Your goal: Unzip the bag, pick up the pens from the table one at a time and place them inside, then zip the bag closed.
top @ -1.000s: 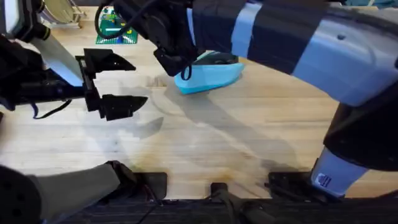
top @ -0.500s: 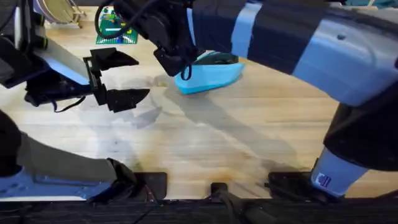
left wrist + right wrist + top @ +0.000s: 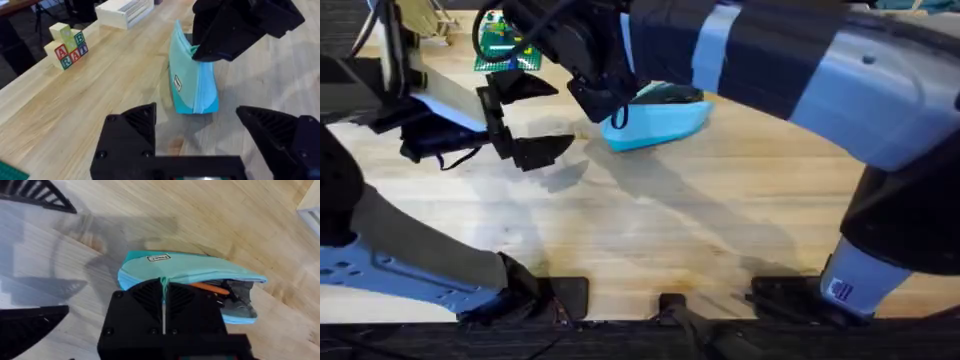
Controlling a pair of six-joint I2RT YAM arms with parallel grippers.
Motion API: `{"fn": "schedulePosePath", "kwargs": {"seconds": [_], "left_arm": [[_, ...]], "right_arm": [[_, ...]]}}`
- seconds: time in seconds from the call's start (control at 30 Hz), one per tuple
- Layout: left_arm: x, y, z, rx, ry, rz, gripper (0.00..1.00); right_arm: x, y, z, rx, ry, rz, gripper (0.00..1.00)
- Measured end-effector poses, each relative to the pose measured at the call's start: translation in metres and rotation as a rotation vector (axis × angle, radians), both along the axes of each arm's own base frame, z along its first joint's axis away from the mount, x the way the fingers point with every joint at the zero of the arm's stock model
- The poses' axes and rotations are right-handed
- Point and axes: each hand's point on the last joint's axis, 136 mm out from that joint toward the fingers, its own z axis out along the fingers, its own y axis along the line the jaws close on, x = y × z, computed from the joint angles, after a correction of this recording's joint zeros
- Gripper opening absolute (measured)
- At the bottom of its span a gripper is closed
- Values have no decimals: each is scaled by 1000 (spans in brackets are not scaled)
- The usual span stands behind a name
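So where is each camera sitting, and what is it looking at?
Overhead: above the table, over the arm bases, looking down and forward at the bag; both arms show.
Left wrist: on the left arm, looking over its own open left gripper at the bag.
Right wrist: on the right arm, looking down over its own shut right gripper on the bag, part open, with things inside.
Shared: all three see the bag; the left wrist also sees the right gripper.

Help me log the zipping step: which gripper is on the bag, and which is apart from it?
The right gripper is shut on the bag at its zip, at the tapered end. The left gripper hangs open beside it, touching nothing.
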Motion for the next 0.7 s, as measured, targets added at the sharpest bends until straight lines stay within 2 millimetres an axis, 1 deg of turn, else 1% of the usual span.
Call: {"fn": "schedulePosePath", "kwargs": {"seconds": [0.1,0.37,0.7], "left_arm": [[1,-7,0,-9,6,-20,993],[2,-22,-11,-51,61,-62,993],[4,-40,-9,-59,25,-114,993]], "right_arm": [[0,0,0,0,0,0,31],[0,0,0,0,0,0,30],[0,0,0,0,0,0,30]]}}
